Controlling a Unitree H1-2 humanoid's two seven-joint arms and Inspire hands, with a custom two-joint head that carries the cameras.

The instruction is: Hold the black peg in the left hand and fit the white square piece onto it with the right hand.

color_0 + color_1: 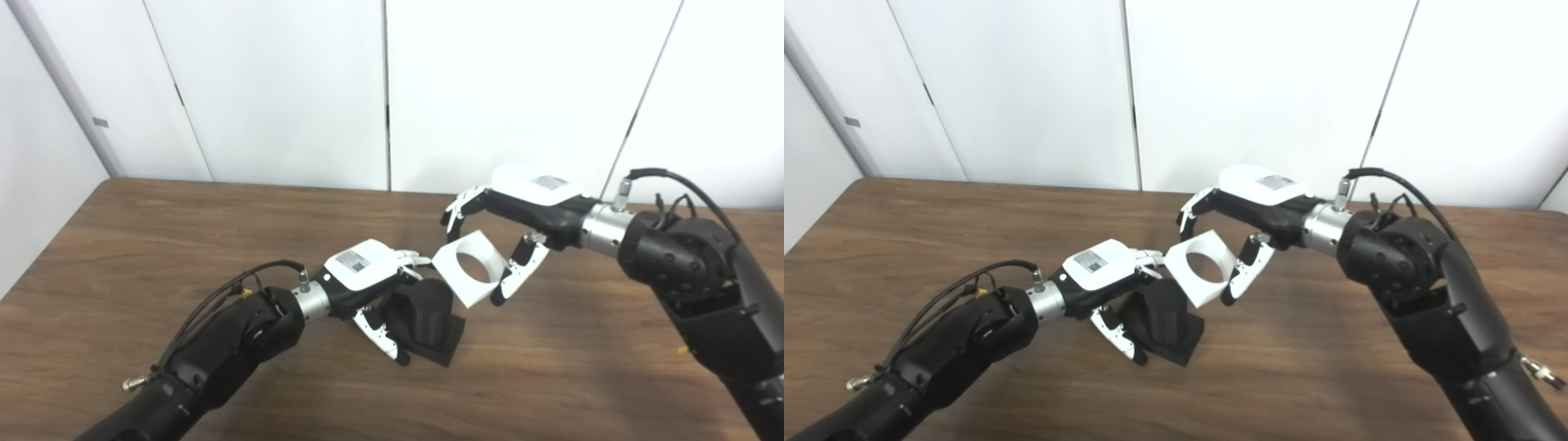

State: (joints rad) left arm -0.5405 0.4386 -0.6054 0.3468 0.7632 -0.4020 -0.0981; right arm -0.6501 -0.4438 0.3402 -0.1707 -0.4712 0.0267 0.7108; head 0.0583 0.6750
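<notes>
Left hand [367, 285]: I see it wrapped round the black peg [429, 318], thumb on the near side, fingers behind; grasping.
Black peg: cylinder on a square base, held low over the table [184, 245]; I can't tell if the base touches the wood. Its axis tips up and toward the right.
Right hand [520, 214]: clamped on the white square piece [468, 268], fingers on the top edge, thumb on the lower right edge.
White square piece: just up-right of the peg top, near corner almost meeting it; round hole faces me more than the peg.
Key relation: I judge the hole's axis is off the peg's axis; the piece must rotate and drop down-left.
</notes>
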